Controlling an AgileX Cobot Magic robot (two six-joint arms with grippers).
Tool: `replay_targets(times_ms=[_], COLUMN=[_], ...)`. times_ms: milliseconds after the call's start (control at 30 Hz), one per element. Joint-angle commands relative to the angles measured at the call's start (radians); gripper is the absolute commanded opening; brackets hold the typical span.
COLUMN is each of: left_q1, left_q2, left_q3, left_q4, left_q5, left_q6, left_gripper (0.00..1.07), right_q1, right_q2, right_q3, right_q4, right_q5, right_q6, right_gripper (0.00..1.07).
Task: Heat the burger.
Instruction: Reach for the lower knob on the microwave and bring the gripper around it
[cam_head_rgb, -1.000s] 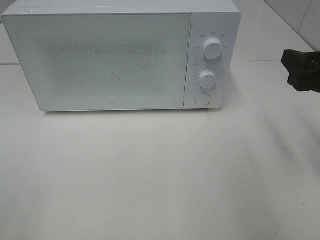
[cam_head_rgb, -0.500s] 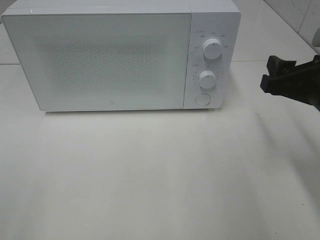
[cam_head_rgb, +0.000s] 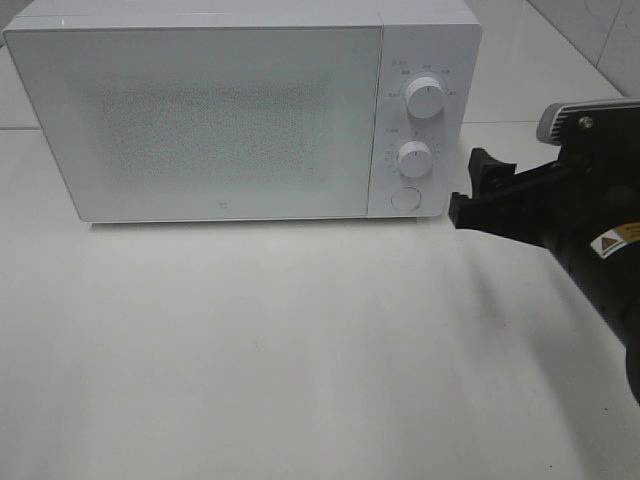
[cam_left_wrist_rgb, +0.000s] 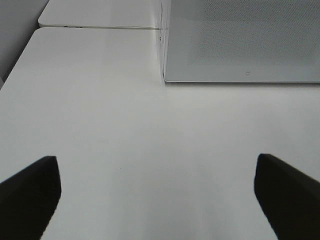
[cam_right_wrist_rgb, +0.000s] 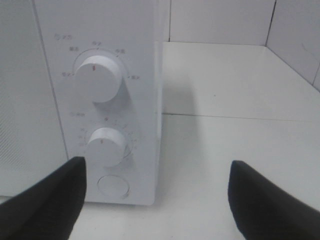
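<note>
The right hand (cam_head_rgb: 472, 188) is open. Its two black fingers are spread wide and there is nothing between them. It hovers well above the surface (cam_head_rgb: 300, 350) on the right side, near the right end of the microwave (cam_head_rgb: 430, 30). It points at the strip of controls. That strip has a top knob (cam_head_rgb: 426, 101), a lower knob (cam_head_rgb: 414, 158) under it, and a round button (cam_head_rgb: 404, 198) at the bottom. The hand is not touching any of them. It is closest to the round button and the lower knob.

The left hand (cam_left_wrist_rgb: 160, 197) is open too and holds nothing. It hangs over the bare surface on the near left, apart from the microwave, and faces its door (cam_head_rgb: 200, 120).

The door is shut. The burger is not in any of the views. The window in the door is dotted and milky, so I cannot tell if the burger is already inside or somewhere out of sight.

I think the step now is reaching for the controls with the right hand. If the burger is inside, the next move is to pinch a knob and turn it to start the heat. If it is not, the hand should push the round button, which looks like the door opener. Either way it must go in slowly and straight, because the knobs and the button sit close together.
</note>
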Motion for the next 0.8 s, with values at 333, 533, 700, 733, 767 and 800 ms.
replay_targets(times_ms=[333, 533, 700, 733, 767, 800], left_q1=[0.003, 0.003, 0.003, 0.003, 0.003, 0.003], left_q2=[-0.024, -0.024, -0.024, -0.024, -0.024, -0.024], left_q3=[0.004, 0.004, 0.004, 0.004, 0.004, 0.004], left_q4=[-0.008, -0.008, -0.007, -0.007, -0.007, -0.007], left_q5=[-0.005, -0.005, -0.005, -0.005, -0.005, -0.005], left_q6=[-0.001, -0.001, -0.001, -0.001, -0.001, -0.001], left_gripper=[0.98, 0.98, 0.98, 0.98, 0.98, 0.98], right_q1=[0.158, 0.158, 0.151, 0.151, 0.151, 0.149], right_q2=[0.141, 0.177, 0.181, 0.184, 0.184, 0.184], right_q3=[-0.074, -0.123, -0.150, -0.161, -0.161, -0.165], right_q4=[0.132, 0.134, 0.133, 0.135, 0.135, 0.134], right_q5=[-0.093, -0.091, -0.089, -0.089, -0.089, -0.089], right_q6=[-0.011, -0.012, -0.048, -0.060, -0.060, -0.065], right_gripper=[0.76, 0.76, 0.76, 0.76, 0.76, 0.76])
